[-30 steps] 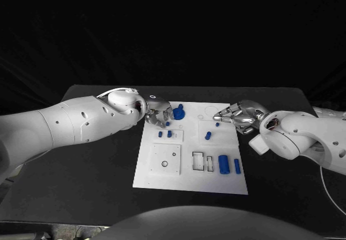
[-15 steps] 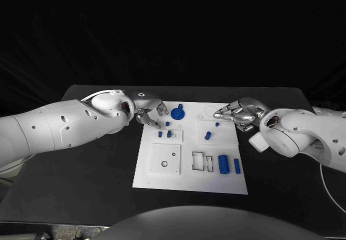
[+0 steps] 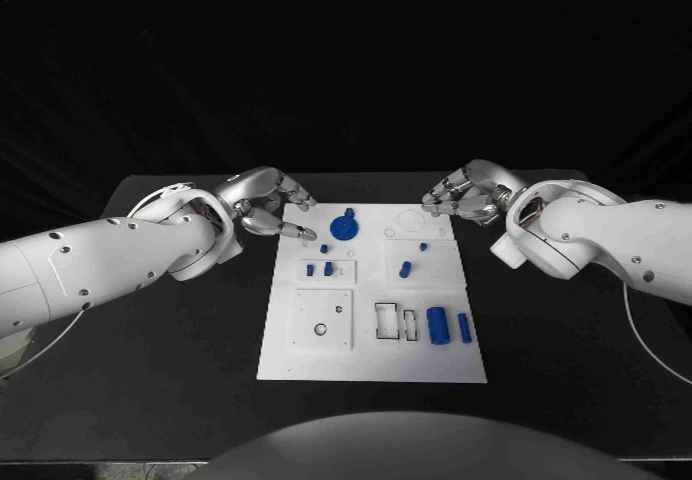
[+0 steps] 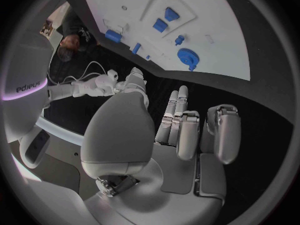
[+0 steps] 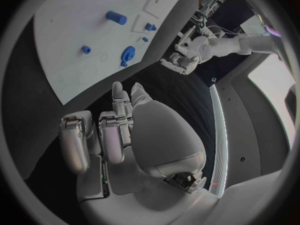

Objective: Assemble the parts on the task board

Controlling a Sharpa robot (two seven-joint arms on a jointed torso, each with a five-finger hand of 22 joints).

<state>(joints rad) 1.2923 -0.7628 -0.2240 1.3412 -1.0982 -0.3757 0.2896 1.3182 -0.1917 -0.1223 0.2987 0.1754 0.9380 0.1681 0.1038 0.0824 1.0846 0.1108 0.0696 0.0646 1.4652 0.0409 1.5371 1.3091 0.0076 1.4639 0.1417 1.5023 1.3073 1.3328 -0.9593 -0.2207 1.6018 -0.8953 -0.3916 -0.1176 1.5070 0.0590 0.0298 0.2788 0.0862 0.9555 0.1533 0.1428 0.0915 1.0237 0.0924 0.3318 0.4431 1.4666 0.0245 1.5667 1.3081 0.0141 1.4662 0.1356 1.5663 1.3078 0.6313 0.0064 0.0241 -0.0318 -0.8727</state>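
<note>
White task board (image 3: 372,340) lies mid-table (image 3: 173,340) with blue parts (image 3: 437,326) scattered on it, a blue gear (image 3: 343,223) at its far edge. Left robot hand (image 3: 264,205) and right robot hand (image 3: 464,192) hover off the far corners, fingers loosely apart and holding nothing, probably poised to pick. Which slots already hold seated parts is hard to make out.

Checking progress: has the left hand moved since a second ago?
Yes. The left hand has risen higher above the table.
</note>
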